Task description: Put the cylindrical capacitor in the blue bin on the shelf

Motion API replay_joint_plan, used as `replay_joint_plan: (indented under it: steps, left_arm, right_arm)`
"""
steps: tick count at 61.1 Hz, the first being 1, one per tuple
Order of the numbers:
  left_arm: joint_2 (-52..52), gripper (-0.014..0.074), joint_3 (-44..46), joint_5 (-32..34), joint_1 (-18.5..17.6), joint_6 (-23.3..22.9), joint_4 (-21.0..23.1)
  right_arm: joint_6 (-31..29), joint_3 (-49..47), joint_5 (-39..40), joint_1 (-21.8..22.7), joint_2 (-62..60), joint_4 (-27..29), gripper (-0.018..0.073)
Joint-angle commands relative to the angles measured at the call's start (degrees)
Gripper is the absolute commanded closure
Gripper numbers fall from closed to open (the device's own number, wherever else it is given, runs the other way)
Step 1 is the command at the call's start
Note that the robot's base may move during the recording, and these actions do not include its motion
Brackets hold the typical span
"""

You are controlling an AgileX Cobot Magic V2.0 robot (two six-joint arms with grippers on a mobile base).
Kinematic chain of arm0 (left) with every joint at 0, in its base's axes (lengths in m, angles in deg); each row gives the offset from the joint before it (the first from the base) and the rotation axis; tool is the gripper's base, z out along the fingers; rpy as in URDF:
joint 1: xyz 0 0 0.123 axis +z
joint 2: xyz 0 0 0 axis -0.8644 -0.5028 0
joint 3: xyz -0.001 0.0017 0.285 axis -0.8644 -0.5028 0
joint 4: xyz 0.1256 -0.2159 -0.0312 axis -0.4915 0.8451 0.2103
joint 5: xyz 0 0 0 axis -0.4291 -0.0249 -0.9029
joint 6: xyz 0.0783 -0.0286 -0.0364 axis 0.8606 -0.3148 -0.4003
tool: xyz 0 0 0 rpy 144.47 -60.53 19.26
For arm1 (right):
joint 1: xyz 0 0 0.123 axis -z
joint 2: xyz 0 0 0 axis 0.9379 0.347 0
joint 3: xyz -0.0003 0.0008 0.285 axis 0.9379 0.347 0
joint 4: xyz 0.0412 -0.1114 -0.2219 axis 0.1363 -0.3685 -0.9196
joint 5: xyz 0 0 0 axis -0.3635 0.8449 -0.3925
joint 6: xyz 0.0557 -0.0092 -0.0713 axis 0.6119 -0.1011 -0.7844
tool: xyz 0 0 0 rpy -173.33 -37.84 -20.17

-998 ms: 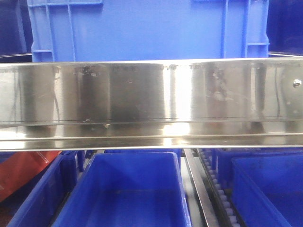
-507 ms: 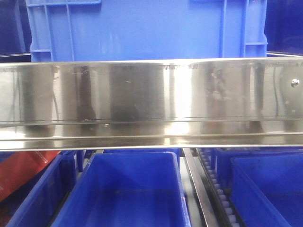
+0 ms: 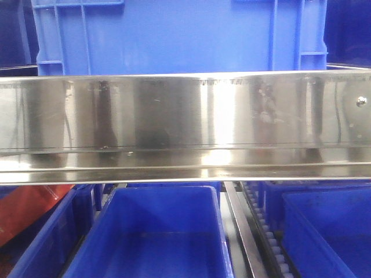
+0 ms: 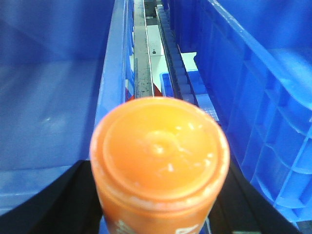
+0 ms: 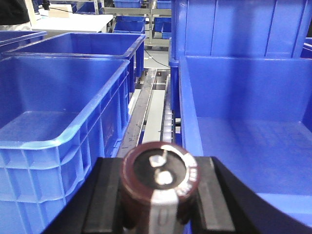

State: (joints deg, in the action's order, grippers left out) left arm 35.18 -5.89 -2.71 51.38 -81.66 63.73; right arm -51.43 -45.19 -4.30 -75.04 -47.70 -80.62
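My right gripper (image 5: 160, 197) is shut on the cylindrical capacitor (image 5: 160, 180), a stubby dark brown cylinder whose end faces the camera between the black pads (image 5: 109, 195). It hangs over the gap between two blue bins: one bin (image 5: 58, 112) to the left and one bin (image 5: 243, 141) to the right. My left gripper (image 4: 159, 195) is shut on an orange container (image 4: 159, 146) with a round top, between two more blue bins. The shelf (image 3: 185, 116) shows its shiny steel front rail across the front view. Neither gripper appears in that view.
A large blue crate (image 3: 179, 35) stands above the rail. Below it sit a middle bin (image 3: 156, 231) and a right bin (image 3: 330, 231), with a white roller track (image 3: 269, 237) between them. A red thing (image 3: 29, 211) lies at lower left. A roller track (image 5: 168, 122) runs between lanes.
The front view has shifted a few pixels sideways. Nothing else differs.
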Motion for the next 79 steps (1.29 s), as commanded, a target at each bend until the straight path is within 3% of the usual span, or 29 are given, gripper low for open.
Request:
replay_joint_plan:
  steps: [1,24,30,40,51,60,71,79]
  left_arm:
    - [0.16,0.0707,0.46,0.98,-0.42,0.00,0.31]
    - [-2.05,0.0707,4.19,5.22,-1.73,0.00,1.39]
    - [-6.01,0.0707,10.02,3.67,-5.78,3.19,2.14]
    - [-16.08,0.0707,23.03,2.36,-16.30,3.47,2.13]
    - [-28.32,0.0707,34.07,2.33,-24.95,4.57,1.93]
    - [-38.87,0.0707,41.30,2.33,-28.30,4.57,1.93]
    - [-48.96,0.0703,46.57,2.33,-28.55,4.57,2.03]
    - [-52.82,0.0580,47.20,2.22,-28.55,4.57,2.03]
  right_arm:
    - [-0.43,-0.45,1.44,-0.02,-0.14,-0.37,0.0659]
    - [-0.43,-0.45,1.91,-0.02,-0.19,-0.37,0.0659]
    - [-0.43,-0.45,2.34,-0.02,-0.19,-0.37,0.0659]
    - [-0.43,-0.45,2.34,-0.02,-0.19,-0.37,0.0659]
    - [-0.43,-0.45,2.57,-0.02,-0.19,-0.37,0.0659]
    - [-0.43,-0.45,2.69,-0.02,-0.19,-0.37,0.0659]
    - [-0.43,-0.45,2.69,-0.02,-0.19,-0.37,0.0659]
    - [-0.43,-0.45,2.69,-0.02,-0.19,-0.37,0.0659]
